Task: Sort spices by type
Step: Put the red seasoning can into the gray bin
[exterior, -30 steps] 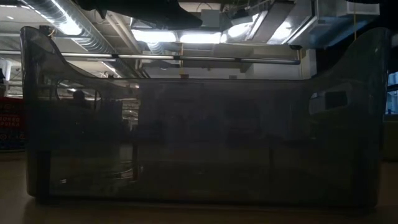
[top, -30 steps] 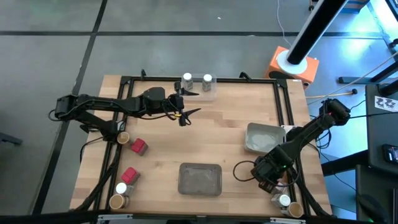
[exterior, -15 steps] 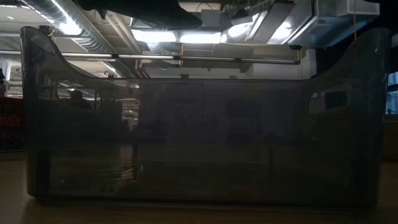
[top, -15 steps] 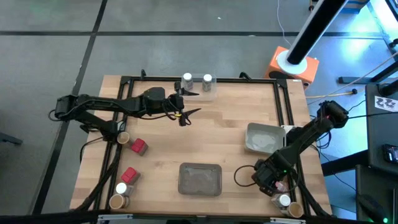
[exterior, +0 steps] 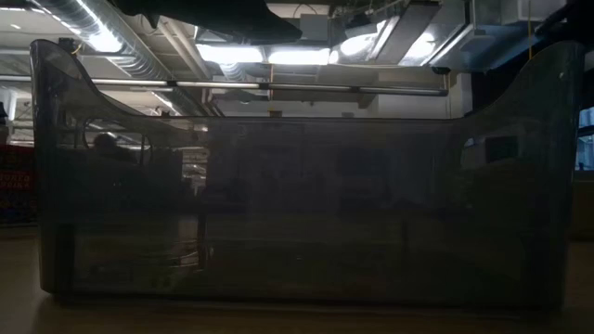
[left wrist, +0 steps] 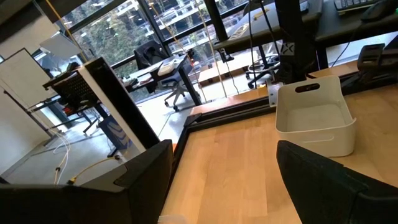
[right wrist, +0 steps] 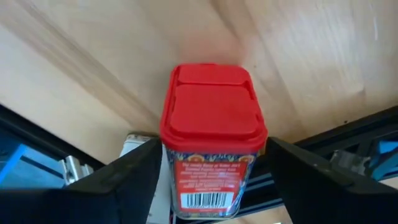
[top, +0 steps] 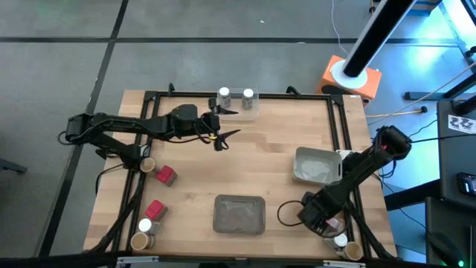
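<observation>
Right pincer (right wrist: 208, 171) straddles red spice pack (right wrist: 211, 140) at desk (top: 260, 156) edge, fingers released, positioned for sorting; left pincer (top: 223, 125) idle, spread.

Wooden table (top: 275, 134) with spice jars (top: 235, 97), red packs (top: 165, 176), grey trays (top: 239, 214).

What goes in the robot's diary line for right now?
right pincer: open, either side of red spice pack, near table edge | left pincer: open, empty, beside two white-capped jars | sorting: unfinished
</observation>
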`<action>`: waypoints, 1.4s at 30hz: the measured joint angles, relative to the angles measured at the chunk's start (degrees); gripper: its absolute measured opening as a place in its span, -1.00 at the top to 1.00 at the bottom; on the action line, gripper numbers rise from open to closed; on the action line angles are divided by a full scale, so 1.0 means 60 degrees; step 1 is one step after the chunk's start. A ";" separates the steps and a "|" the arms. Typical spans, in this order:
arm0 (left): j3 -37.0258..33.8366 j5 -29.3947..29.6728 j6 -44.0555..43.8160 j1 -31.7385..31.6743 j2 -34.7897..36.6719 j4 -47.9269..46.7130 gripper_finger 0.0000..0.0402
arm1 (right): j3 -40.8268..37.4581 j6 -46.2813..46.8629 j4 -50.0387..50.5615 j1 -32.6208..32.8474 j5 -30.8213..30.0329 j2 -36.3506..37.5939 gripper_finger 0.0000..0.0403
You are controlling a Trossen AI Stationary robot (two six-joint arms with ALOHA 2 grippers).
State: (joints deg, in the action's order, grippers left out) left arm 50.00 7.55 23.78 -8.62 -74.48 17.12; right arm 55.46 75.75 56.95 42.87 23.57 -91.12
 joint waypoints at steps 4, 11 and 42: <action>0.0000 0.0000 0.0002 0.0002 0.0000 -0.0002 -0.38 | -0.0003 -0.0252 0.0017 0.0000 -0.0079 -0.0132 -0.25; 0.0000 0.0000 0.0005 0.0001 0.0000 -0.0001 -0.38 | 0.0000 -0.0439 -0.0034 -0.0015 -0.0252 -0.0129 0.03; 0.0000 0.0004 0.0005 0.0004 0.0000 0.0002 -0.38 | 0.2127 -0.1606 0.1628 -0.0353 -0.4650 0.1137 0.03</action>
State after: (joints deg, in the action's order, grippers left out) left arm 50.00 7.57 23.81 -8.60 -74.48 17.12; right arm 68.23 66.12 66.72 40.75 -4.33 -84.30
